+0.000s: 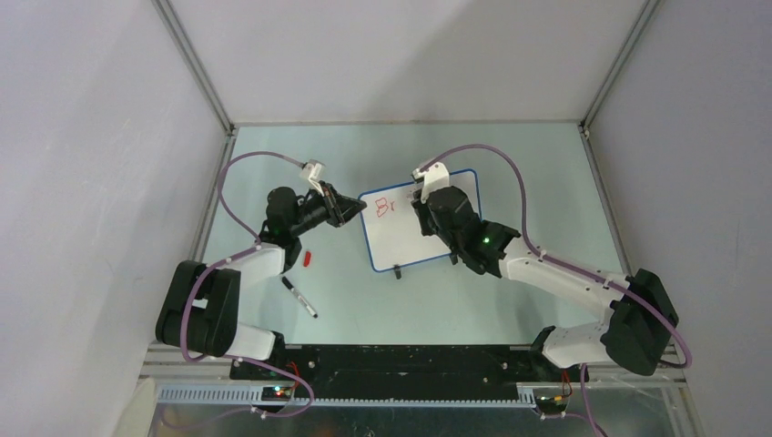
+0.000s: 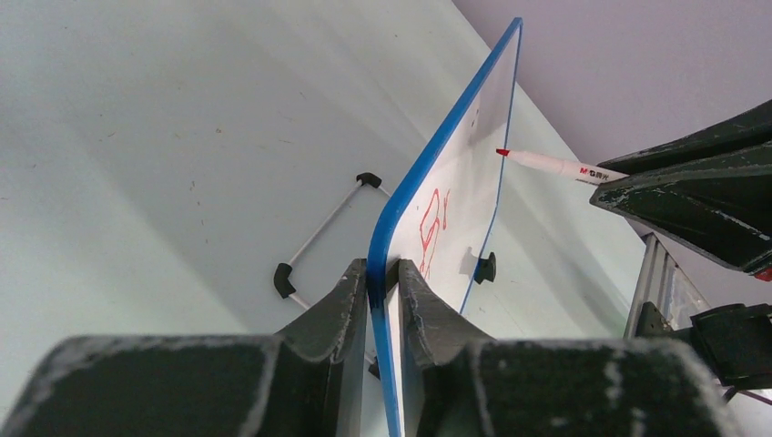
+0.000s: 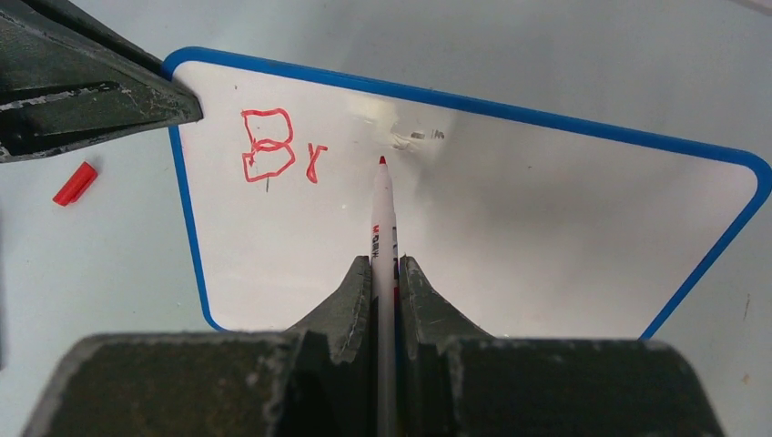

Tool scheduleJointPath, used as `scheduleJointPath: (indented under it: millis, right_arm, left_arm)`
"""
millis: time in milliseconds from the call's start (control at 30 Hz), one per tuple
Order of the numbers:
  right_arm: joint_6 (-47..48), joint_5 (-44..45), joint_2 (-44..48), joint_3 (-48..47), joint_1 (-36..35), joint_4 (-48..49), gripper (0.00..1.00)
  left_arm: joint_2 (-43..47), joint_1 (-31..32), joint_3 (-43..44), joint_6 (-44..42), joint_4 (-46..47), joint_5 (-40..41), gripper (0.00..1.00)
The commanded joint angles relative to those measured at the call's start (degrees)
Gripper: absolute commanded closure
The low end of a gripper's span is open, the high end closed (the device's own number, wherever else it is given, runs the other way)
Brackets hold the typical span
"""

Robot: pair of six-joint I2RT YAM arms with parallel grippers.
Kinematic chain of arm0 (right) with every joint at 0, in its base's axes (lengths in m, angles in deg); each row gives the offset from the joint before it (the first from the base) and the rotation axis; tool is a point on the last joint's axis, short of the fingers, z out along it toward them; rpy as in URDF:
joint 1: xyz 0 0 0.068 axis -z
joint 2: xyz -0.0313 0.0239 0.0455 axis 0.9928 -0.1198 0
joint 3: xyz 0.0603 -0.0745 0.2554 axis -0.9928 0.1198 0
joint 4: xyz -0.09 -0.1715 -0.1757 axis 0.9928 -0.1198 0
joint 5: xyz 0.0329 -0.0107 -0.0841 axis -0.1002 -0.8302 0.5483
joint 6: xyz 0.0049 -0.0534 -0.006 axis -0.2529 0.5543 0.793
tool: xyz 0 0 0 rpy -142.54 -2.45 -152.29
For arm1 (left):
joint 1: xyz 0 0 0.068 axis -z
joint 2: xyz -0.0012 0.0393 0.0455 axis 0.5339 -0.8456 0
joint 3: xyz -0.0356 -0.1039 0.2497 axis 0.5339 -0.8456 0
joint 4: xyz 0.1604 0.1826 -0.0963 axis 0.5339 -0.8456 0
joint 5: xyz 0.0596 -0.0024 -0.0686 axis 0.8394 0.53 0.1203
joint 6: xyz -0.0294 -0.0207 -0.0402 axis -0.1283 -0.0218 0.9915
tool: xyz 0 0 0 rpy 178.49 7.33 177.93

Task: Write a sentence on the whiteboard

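Note:
The whiteboard (image 1: 405, 244) (image 3: 510, 228) has a blue rim and stands propped up, leaning back. My left gripper (image 1: 361, 207) (image 2: 383, 271) is shut on the board's left edge, the rim (image 2: 405, 196) pinched between both fingers. The sentence (image 3: 278, 146) (image 1: 386, 204) (image 2: 431, 228) reads "Br" in red at the board's top left. My right gripper (image 1: 421, 194) (image 3: 384, 266) is shut on a red marker (image 3: 384, 214) (image 2: 557, 165). Its tip sits just right of the "r", at or close to the surface; I cannot tell whether it touches.
A red cap (image 1: 309, 259) (image 3: 75, 183) and a black marker (image 1: 299, 298) lie on the table left of the board. A black clip foot (image 2: 485, 267) sits on the board's lower rim. A thin white rod with black ends (image 2: 323, 228) lies behind the board.

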Motion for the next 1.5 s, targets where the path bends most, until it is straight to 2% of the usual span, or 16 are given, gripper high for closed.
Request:
scheduleJointPath:
  millis: [0,100,167,300,333,367,400,467,733,800,967,1033,1200,1467]
  right_arm:
    - [-0.6,1.7,2.9,0.5,0.0,4.7,1.0]
    - [-0.4,2.2,3.6,0.8,0.1,4.9,1.0]
    - [-0.5,2.2,3.9,1.2,0.1,5.2,1.0]
    - [-0.4,2.5,4.0,1.3,0.2,5.1,1.0]
    - [-0.5,2.6,4.1,1.3,0.1,5.0,1.0]
    - [-0.5,2.6,4.1,1.3,0.2,5.1,1.0]
    - [-0.6,2.6,4.2,1.3,0.2,5.0,1.0]
    - [-0.5,2.7,4.3,1.4,0.2,5.0,1.0]
    - [-0.4,2.8,5.1,2.5,0.3,5.3,1.0]
    - [-0.4,2.9,5.1,2.5,0.3,5.3,1.0]
    - [-0.3,3.3,5.5,3.1,0.3,7.5,1.0]
    - [-0.2,3.4,5.6,3.2,0.5,7.7,1.0]
    - [-0.3,3.5,5.8,3.3,0.7,7.7,1.0]
    - [-0.4,3.8,6.2,4.0,0.7,8.0,1.0]
  left_arm:
    - [0.6,0.9,1.2,-1.2,0.5,-1.5,0.81]
    - [0.4,0.9,1.3,-1.0,0.8,-1.8,0.78]
    - [0.4,0.9,1.2,-1.2,0.9,-2.2,0.71]
    - [0.3,0.9,0.9,-1.7,1.5,-2.9,0.4]
    - [0.3,0.9,0.8,-2.0,1.6,-3.2,0.24]
    - [0.3,0.9,0.8,-2.1,1.7,-3.3,0.17]
    - [0.4,0.9,0.7,-2.3,1.6,-3.2,0.05]
    - [0.6,0.9,0.2,-2.6,2.4,-3.7,0.01]
    - [1.8,0.5,-1.4,-3.2,3.8,-3.6,0.01]
    - [1.4,0.4,-1.2,-2.9,3.7,-3.4,0.08]
    - [0.2,0.5,0.5,-2.2,1.8,-3.5,0.39]
    - [-0.4,0.5,1.2,-2.1,1.5,-3.4,0.46]
    - [-1.1,0.5,1.3,-1.0,2.2,-3.4,0.52]
    - [-0.6,0.4,1.1,-1.0,2.1,-3.1,0.57]
